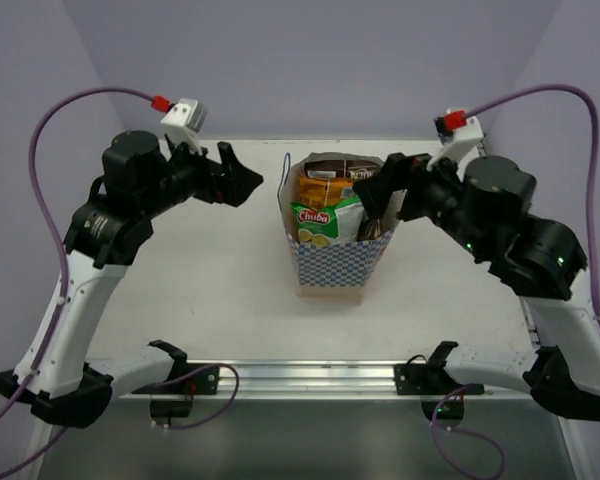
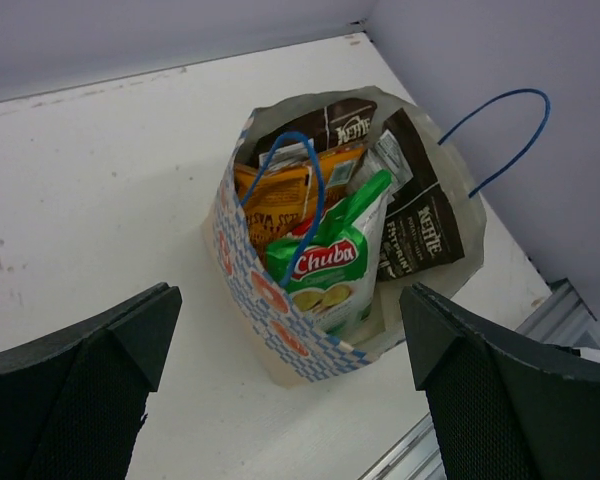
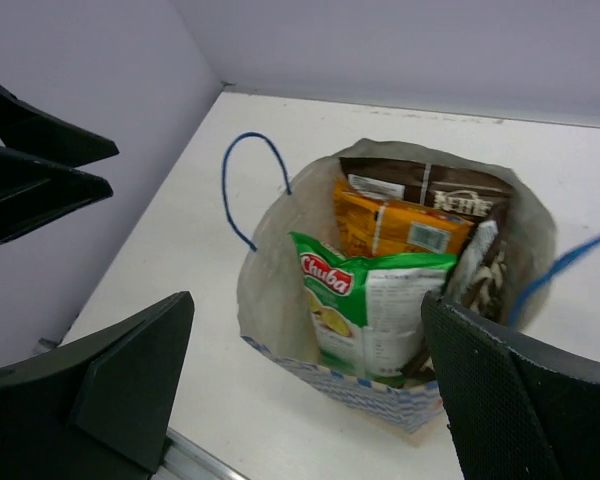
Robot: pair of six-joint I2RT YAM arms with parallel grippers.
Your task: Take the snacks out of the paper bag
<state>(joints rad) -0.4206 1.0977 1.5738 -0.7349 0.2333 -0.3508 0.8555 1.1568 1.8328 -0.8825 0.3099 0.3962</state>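
- Our left gripper (image 1: pixel 238 180) hangs to the left of the bag, fingers wide apart and holding nothing.
- The paper bag (image 1: pixel 330 262) stands upright between both grippers. All four snacks (image 1: pixel 327 190) are inside it, the green packet (image 1: pixel 325 220) in front.
- Our right gripper (image 1: pixel 372 195), also apart, hovers at the bag's right rim. We think pulling a packet could tip the light bag.

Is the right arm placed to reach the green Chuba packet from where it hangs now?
Probably yes. The right hand is open by the right rim of the paper bag, the mouth gapes, and the green packet stands on the near side with its top poking out and nothing over it.
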